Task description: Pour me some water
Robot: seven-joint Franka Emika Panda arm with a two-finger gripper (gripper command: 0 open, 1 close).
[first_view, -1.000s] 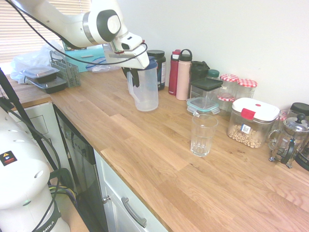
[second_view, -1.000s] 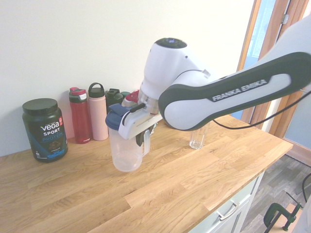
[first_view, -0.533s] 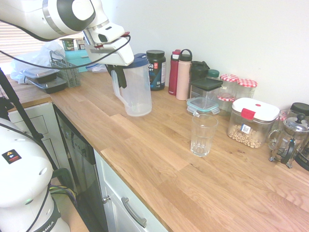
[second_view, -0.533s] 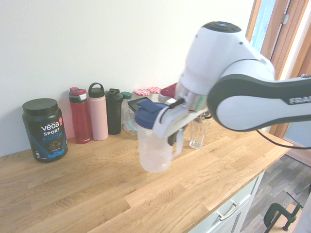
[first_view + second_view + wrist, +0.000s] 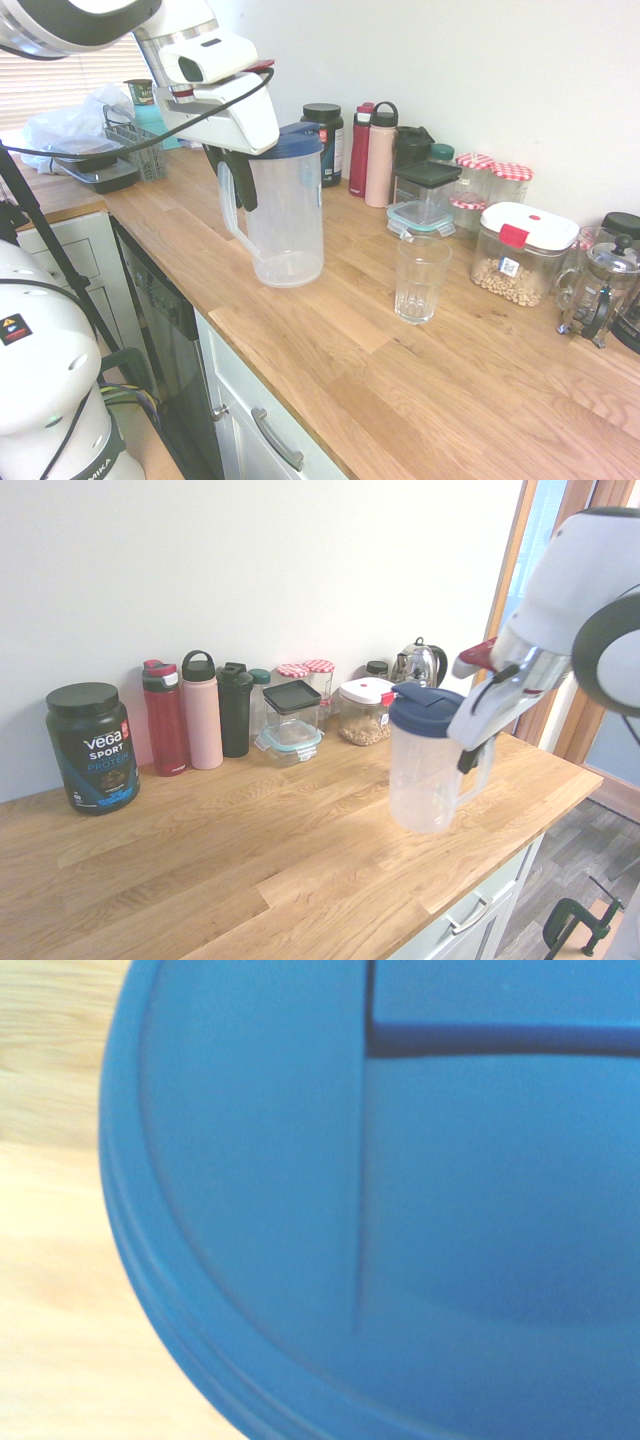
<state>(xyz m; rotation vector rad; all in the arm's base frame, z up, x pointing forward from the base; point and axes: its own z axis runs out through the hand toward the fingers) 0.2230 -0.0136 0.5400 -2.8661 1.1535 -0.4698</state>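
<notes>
A clear plastic pitcher (image 5: pixel 286 220) with a blue lid (image 5: pixel 292 143) is upright, its base at or just above the wooden counter (image 5: pixel 330 340). My gripper (image 5: pixel 240 178) is shut on the pitcher's handle from the side away from the glass. The empty ribbed drinking glass (image 5: pixel 421 279) stands on the counter a short way from the pitcher. From the other side I see the pitcher (image 5: pixel 424 776) and gripper (image 5: pixel 469 757), with the glass hidden behind them. The blue lid (image 5: pixel 400 1200) fills the wrist view. I cannot tell whether the pitcher holds any water.
Along the wall stand a black protein tub (image 5: pixel 92 747), red (image 5: pixel 165 719) and pink (image 5: pixel 201 711) bottles, stacked clear containers (image 5: pixel 424 199), a red-clasped food box (image 5: pixel 520 252) and a French press (image 5: pixel 600 290). A dish rack (image 5: pixel 134 145) sits at the far end.
The arm has carried the pitcher away from the wall bottles, along the counter and toward its front edge, closer to the glass. The grip on the handle has stayed shut.
</notes>
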